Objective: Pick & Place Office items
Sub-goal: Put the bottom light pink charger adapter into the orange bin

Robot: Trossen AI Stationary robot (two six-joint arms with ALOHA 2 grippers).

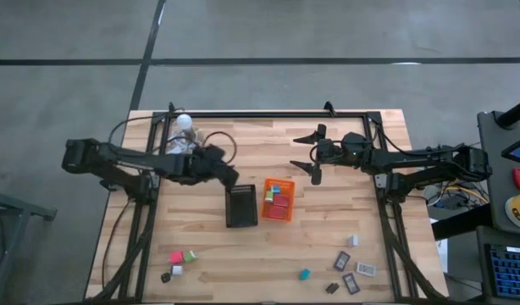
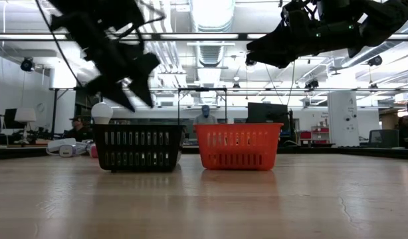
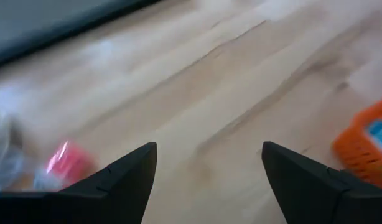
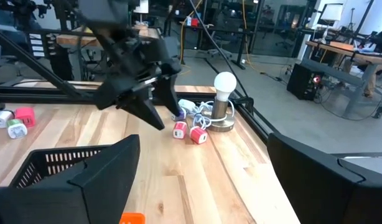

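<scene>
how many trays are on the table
2: a black tray at the table's middle, and an orange tray right beside it, toward the right arm, holding small coloured blocks.

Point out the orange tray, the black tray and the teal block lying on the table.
orange tray point(image 1: 289, 213), high view, its near rim.
black tray point(image 1: 241, 206), high view, its dark floor.
teal block point(image 1: 304, 274), high view, its top face.
</scene>
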